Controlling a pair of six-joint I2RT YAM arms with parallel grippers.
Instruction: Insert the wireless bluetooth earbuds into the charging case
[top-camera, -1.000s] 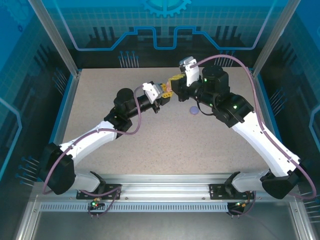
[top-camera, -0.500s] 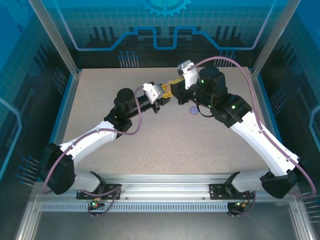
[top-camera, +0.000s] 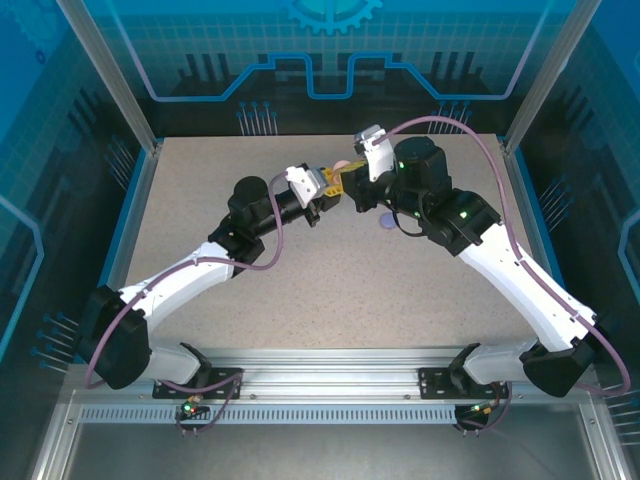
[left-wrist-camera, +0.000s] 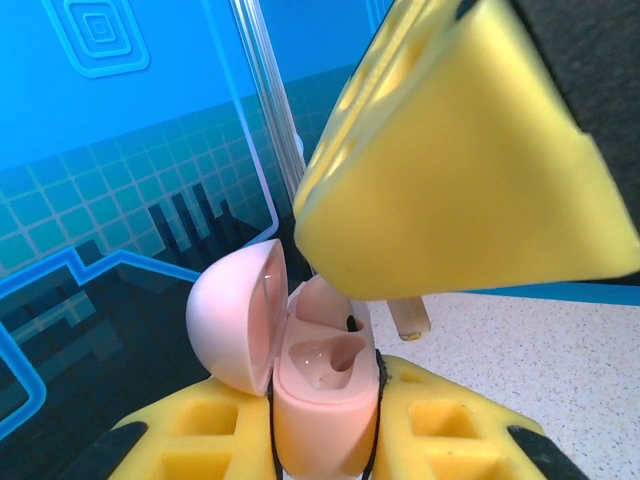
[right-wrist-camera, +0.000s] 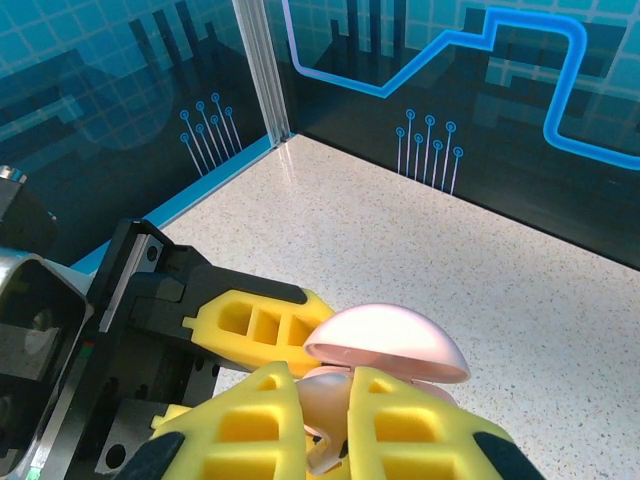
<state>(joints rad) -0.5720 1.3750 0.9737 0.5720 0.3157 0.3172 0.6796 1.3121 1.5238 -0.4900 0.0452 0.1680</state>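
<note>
My left gripper is shut on the pale pink charging case, held upright off the table with its domed lid swung open to the left. The near socket is empty; a pink rounded piece with a dark dot fills the far one. My right gripper is shut on a pale pink earbud, just above the case. The earbud's stem hangs by the case's right rim. From above, the left gripper and right gripper meet at the case.
A small round purple object lies on the speckled table under the right arm, partly covered by it. Blue walls and metal posts enclose the back and sides. Open tabletop stretches in front of both grippers.
The right arm has shifted a little down, bringing its gripper closer over the open case. The left arm has held still.
</note>
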